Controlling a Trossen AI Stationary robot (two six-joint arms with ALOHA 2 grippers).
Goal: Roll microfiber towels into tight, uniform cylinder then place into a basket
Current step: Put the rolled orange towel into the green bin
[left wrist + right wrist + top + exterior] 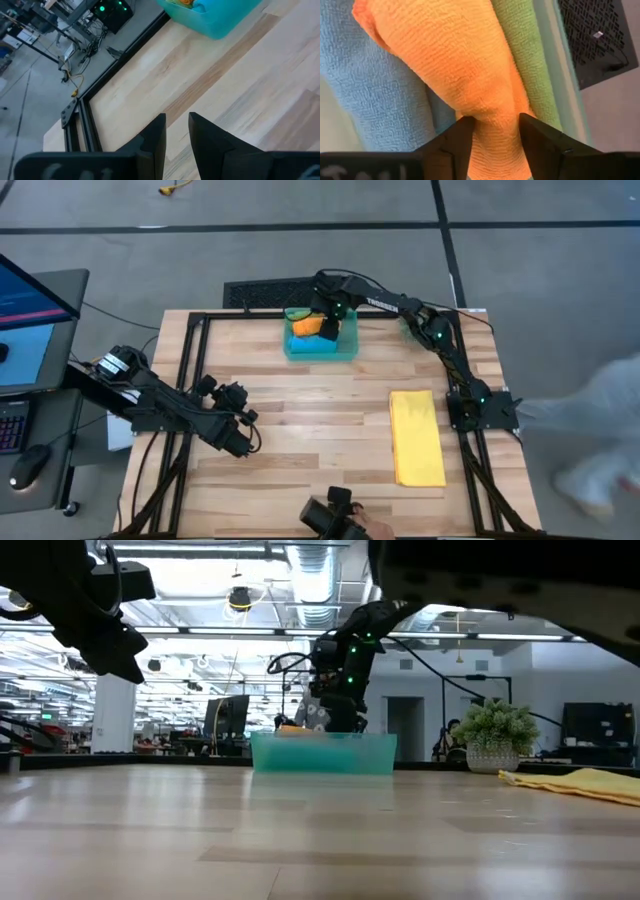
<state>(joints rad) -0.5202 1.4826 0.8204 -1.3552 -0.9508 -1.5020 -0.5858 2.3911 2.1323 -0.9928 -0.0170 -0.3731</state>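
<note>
Currently positioned over the basket [345, 348] at the table's far edge: right gripper [327, 326], fingers parted on either side of the rolled orange towel [465, 85], pads close against its sides; grip or release cannot be told. Inside the basket: orange towel on top, blue towel [385, 100] on one side, green towel [527, 65] on the other, next to the wall. Flat on the table near the right arm's base: yellow towel [416, 437]. Suspended above bare wood at the left: left gripper [176, 131], fingers slightly apart, holding nothing.
</note>
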